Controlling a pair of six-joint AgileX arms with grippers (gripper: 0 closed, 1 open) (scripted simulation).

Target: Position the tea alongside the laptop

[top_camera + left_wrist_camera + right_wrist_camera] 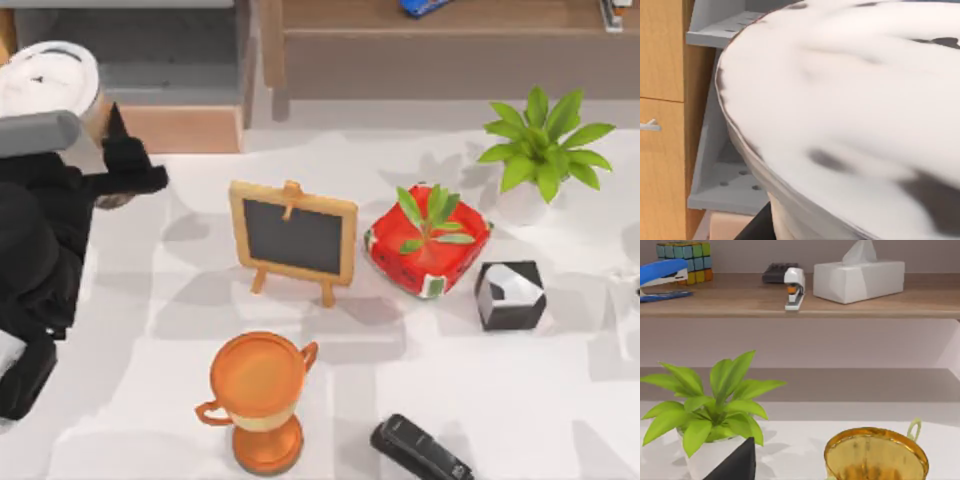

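At the far left edge of the top view, our left arm reaches toward the upper left corner, and the tea [45, 78] sits right at its end, its white domed lid seen from above, above the table's [400, 400] left rear part. The left claw [115, 150] is a dark shape just beside the cup; its fingers are closed on the cup. In the left wrist view the white lid [850, 100] looms very close, with a wooden cabinet [662, 125] and a grey pegboard shelf [725, 190] behind it.

On the table, a small chalkboard easel [293, 240] stands near the middle. To its right lies a red box with a green plant [428, 240], and just beside that a black-and-white cube [510, 294]. A potted plant [543, 150] stands toward the rear right. An orange trophy cup [258, 400] stands near the front, with a black stapler [420, 450] to its right at the front edge.

The right wrist view looks across the potted plant [710, 410] and a golden cup [875, 455] to a wooden shelf [800, 302] carrying a tissue box [859, 275], a white stapler [794, 287], a blue stapler [662, 277] and a coloured cube [685, 260].
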